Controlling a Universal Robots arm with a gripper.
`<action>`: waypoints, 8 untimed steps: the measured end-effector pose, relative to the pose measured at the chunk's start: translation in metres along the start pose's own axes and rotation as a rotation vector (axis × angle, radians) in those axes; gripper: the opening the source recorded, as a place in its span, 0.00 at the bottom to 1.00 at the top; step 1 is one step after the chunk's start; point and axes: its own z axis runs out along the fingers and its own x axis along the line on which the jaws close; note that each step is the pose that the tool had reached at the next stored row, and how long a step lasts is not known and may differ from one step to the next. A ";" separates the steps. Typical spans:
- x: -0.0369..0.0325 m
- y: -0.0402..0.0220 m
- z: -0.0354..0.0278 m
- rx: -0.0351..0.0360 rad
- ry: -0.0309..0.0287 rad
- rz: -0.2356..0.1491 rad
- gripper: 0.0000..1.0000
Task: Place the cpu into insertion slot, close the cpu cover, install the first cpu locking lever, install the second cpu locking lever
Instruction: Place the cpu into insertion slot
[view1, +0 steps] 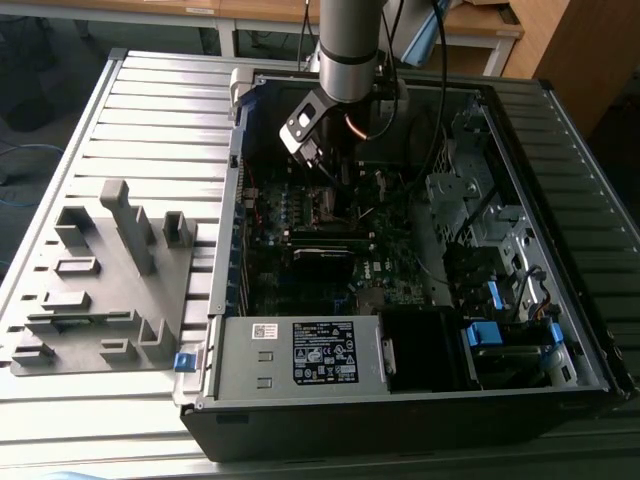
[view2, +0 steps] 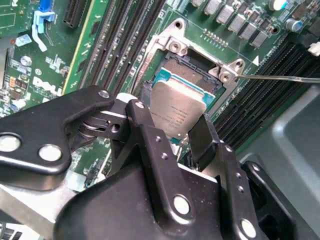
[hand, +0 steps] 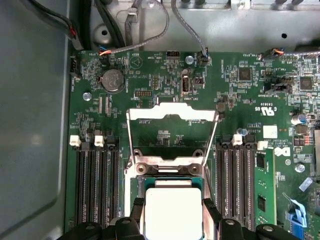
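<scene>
Your hand (view2: 172, 127) is clamped on the cpu (view2: 176, 107), one finger against each side edge, and holds it right over the insertion slot (view2: 192, 70). The cpu cover (hand: 170, 113) stands swung open beyond the slot. In the exterior view, the hand sits toward 11 o'clock inside the open computer case (view1: 400, 425).

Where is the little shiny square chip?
In the first wrist view the cpu sits in the gripper, at the insertion slot, with memory slots on either side.
</scene>
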 end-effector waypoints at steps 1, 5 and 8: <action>0.0000 0.0000 0.0000 0.0003 -0.0001 0.000 0.54; 0.0000 -0.0001 -0.0001 0.0008 0.0022 0.000 0.54; 0.0000 -0.0001 0.0003 0.0006 0.0106 0.000 0.54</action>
